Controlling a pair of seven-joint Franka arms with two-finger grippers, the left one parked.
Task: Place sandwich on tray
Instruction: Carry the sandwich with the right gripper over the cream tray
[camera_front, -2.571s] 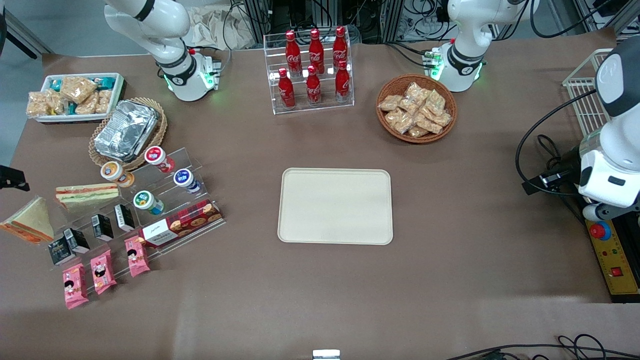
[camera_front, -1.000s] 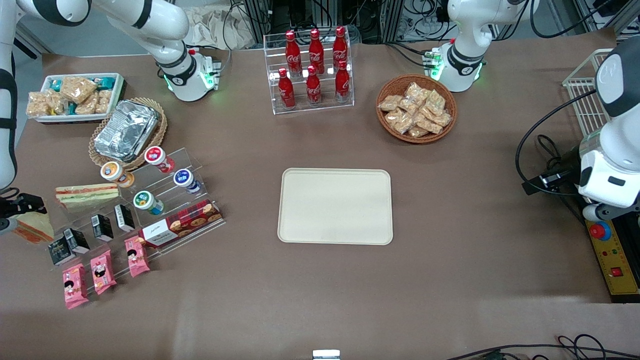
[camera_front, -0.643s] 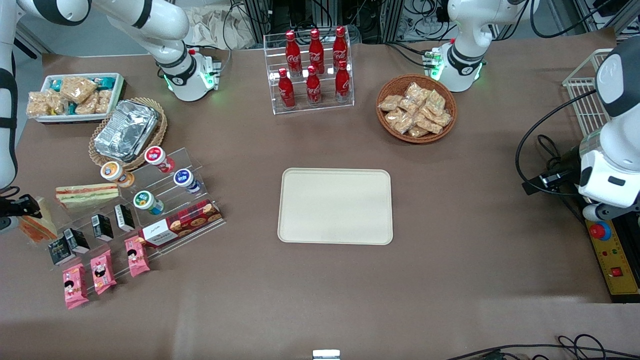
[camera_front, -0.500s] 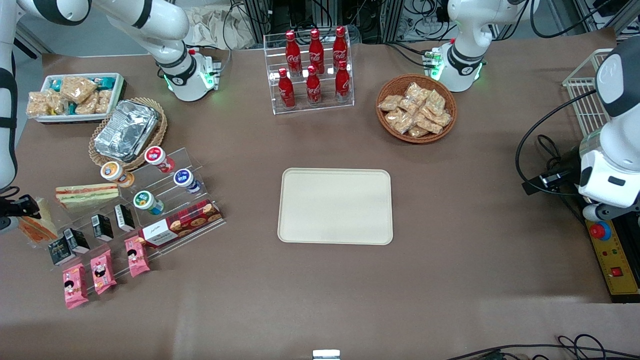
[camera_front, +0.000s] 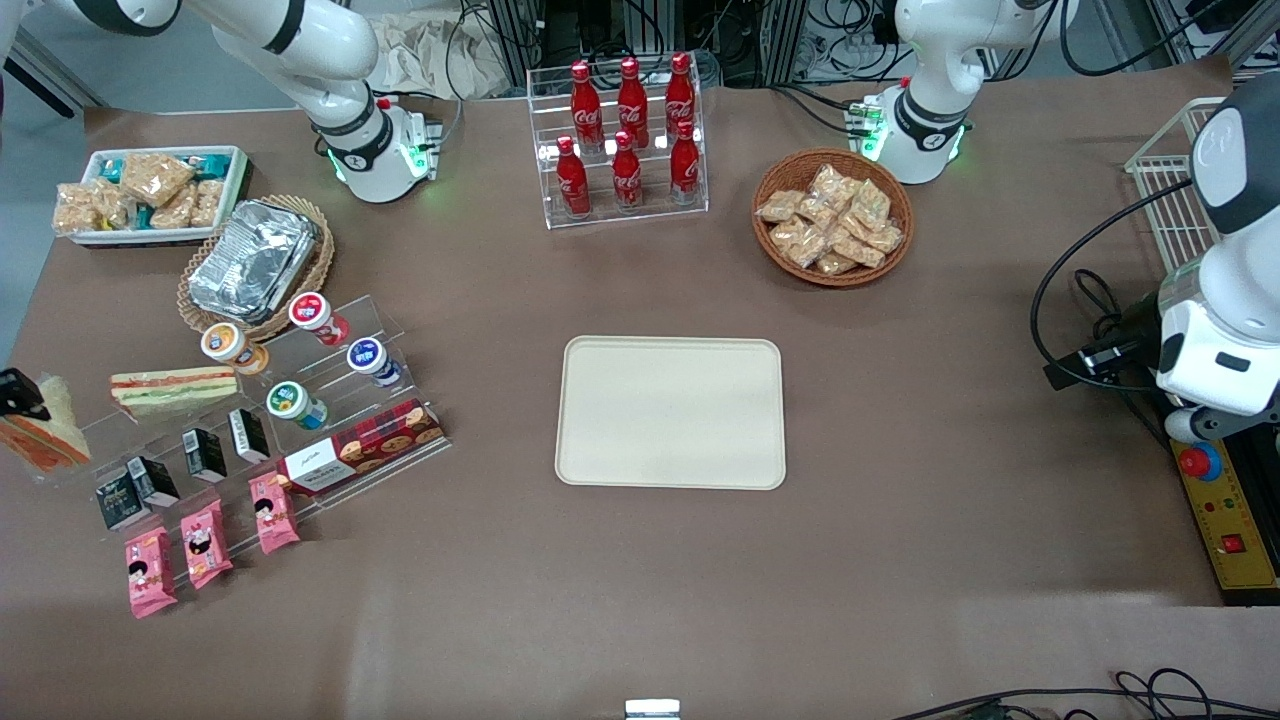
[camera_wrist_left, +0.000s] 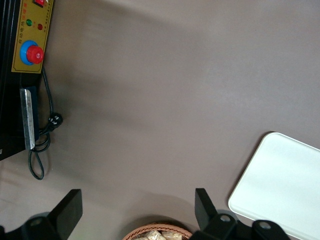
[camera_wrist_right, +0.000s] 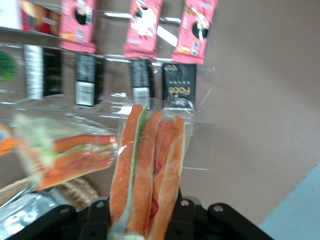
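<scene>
The sandwich (camera_front: 42, 432), a clear-wrapped triangular wedge with orange-red and green layers, hangs at the working arm's end of the table. My gripper (camera_front: 20, 394) is shut on it, and only its black tip shows in the front view. In the right wrist view the sandwich (camera_wrist_right: 147, 165) stands edge-on between the two fingers of my gripper (camera_wrist_right: 145, 212), above the acrylic rack. The cream tray (camera_front: 670, 412) lies flat mid-table with nothing on it, well apart from the gripper. A corner of the tray (camera_wrist_left: 285, 185) shows in the left wrist view.
A second sandwich (camera_front: 172, 388) lies on the stepped acrylic rack (camera_front: 270, 400) beside the gripper, with yogurt cups, black cartons (camera_wrist_right: 180, 85), pink packets (camera_front: 200, 540) and a cookie box. A foil container (camera_front: 252, 260), a white snack bin (camera_front: 150, 190), a cola rack (camera_front: 625, 140) and a snack basket (camera_front: 832, 215) stand farther back.
The sandwich first lay on the acrylic rack with no gripper on it. My gripper came down onto it, shut on it and raised it off the rack.
</scene>
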